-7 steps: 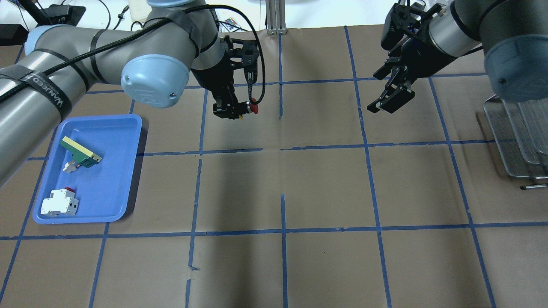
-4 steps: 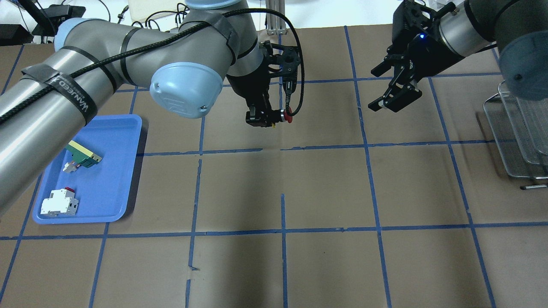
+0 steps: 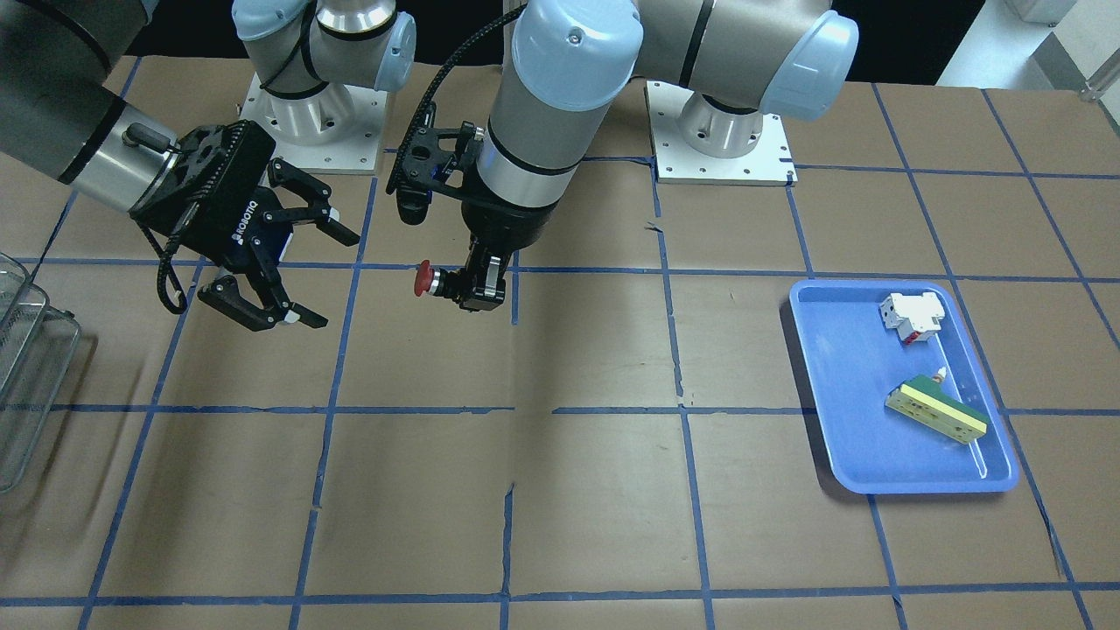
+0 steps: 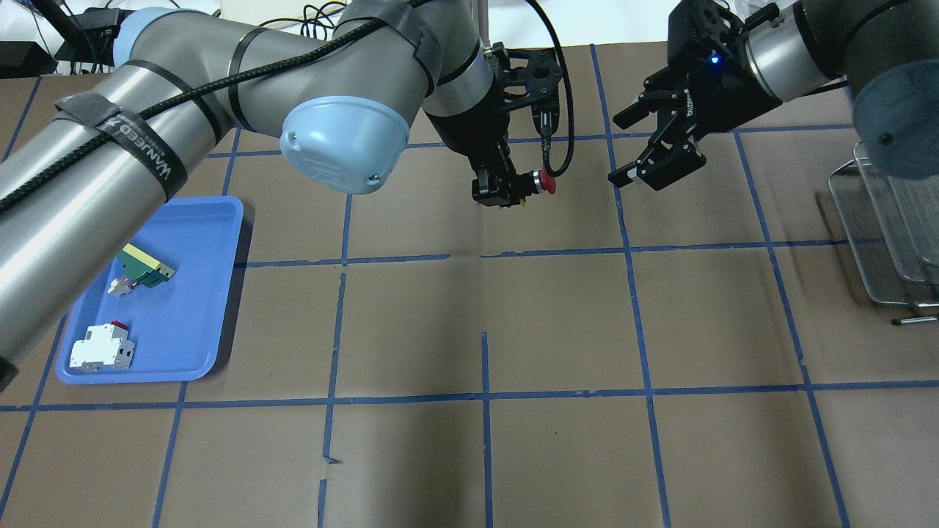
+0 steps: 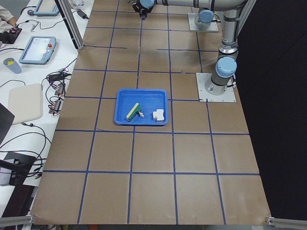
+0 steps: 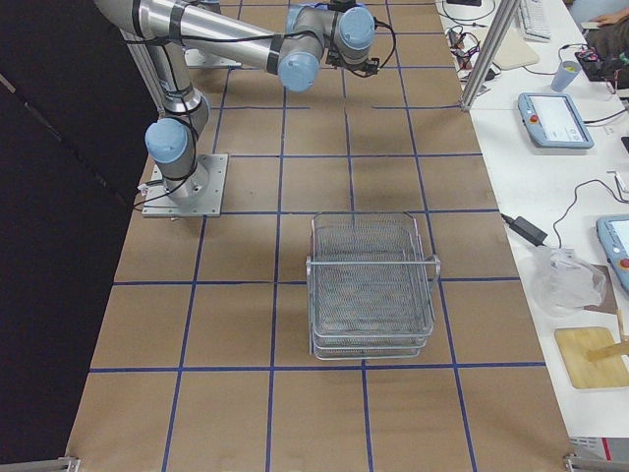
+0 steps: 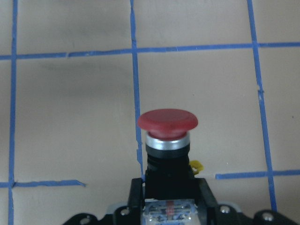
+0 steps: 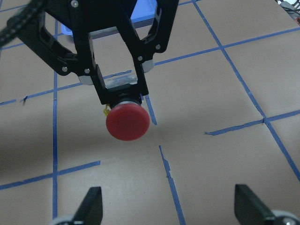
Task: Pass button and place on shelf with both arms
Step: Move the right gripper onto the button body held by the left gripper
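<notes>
Nearest in your right wrist view is the right claw (image 8: 171,206), its fingers spread wide with nothing between them. Just beyond it you see the button (image 8: 127,122) held in the air above the table (image 8: 225,93), red cap facing that claw but apart from it. The left claw (image 8: 123,91) is clamped on the button's rear body, behind the cap. Farther back, a corner of the blue tray (image 8: 144,11) shows. Your overhead view puts the shelf (image 4: 880,242) at the table's right end, well apart from both claws.
</notes>
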Controlling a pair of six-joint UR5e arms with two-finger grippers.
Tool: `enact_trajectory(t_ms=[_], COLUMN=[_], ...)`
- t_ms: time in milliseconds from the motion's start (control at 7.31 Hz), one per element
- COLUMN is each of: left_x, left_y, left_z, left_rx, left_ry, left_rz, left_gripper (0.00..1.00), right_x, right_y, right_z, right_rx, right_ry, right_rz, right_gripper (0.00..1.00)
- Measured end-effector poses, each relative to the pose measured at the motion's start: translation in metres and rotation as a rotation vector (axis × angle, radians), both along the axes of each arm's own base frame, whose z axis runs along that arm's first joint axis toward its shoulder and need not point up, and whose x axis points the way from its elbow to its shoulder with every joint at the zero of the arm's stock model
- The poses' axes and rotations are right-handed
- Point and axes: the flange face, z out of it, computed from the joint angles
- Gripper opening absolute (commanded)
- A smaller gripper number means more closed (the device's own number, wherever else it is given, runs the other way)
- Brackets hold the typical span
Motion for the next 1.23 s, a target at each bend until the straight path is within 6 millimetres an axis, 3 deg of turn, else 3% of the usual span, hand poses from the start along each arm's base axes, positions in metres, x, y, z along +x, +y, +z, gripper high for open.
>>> enact_trajectory(t_ms=[274,684,1231], left_x=[-0.009,-0.018,-0.023], left_y=[0.0,0.005,0.009], left_z=[0.007,0.008,0.012], left_rx=[-0.002,0.003,0.0], left_ry=[0.022,0.034,0.045], left_rz=[0.004,0.016,0.027], left_gripper=[0.0,0.0,0.0], right_x=[0.005,0.009,0.016], right_y=[0.005,0.017,0.02], right_z=[-0.008,0.005,0.004], right_rx=[0.013,-0.006,0.007], right_ry=[-0.068,-0.09,-0.126], right_rz=[-0.008,-0.011,-0.007], right_gripper=[0.96,0.97,0.98])
